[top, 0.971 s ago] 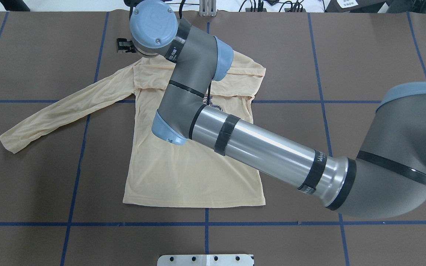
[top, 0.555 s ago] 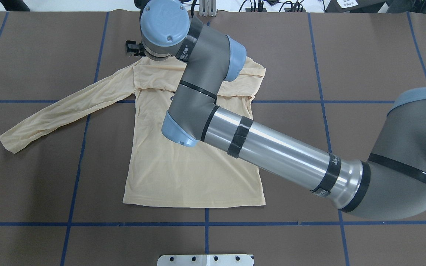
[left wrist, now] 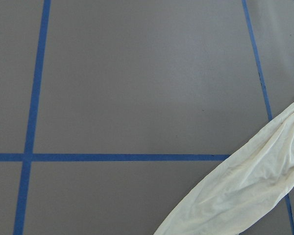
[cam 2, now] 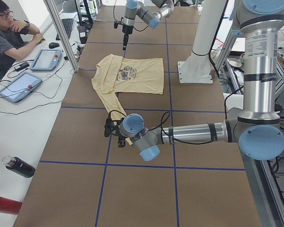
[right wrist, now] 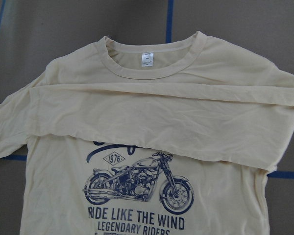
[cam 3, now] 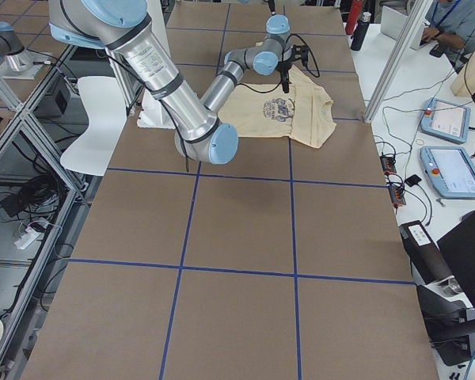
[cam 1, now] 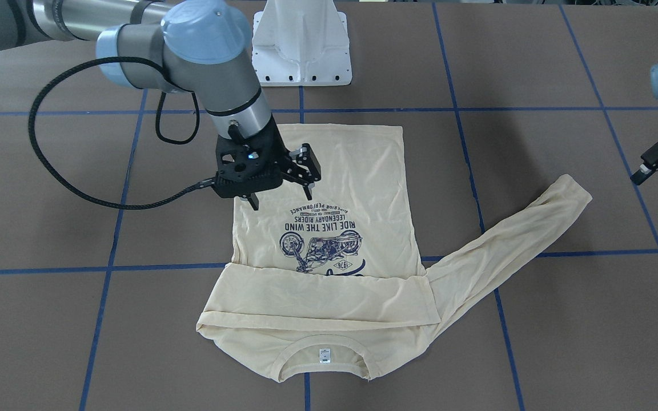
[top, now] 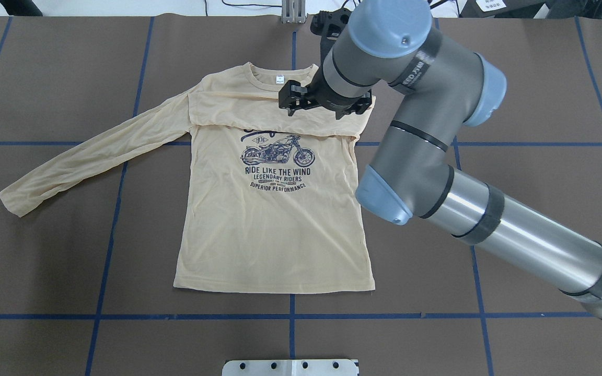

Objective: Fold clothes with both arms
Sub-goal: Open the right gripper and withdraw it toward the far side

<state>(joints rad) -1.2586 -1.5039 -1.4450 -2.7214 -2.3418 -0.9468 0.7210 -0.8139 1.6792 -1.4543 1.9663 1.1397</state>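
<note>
Shirt (top: 272, 230) flat on table (top: 45, 261), print up, hem nearest robot, collar far. One sleeve folded across chest, other lies out to robot's left. Left gripper (cam 1: 656, 176) near that cuff, jaws apart, empty. Right gripper (cam 1: 281, 187) above shirt, jaws apart, holding nothing.

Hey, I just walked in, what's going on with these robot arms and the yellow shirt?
The robot is folding a cream-yellow shirt that lies print-up on the table. One sleeve is already folded across the chest below the collar; the other sleeve lies stretched out toward the robot's left. The right gripper hangs open above the shirt, holding nothing. The left gripper is open near that sleeve's cuff, not touching it.
</note>
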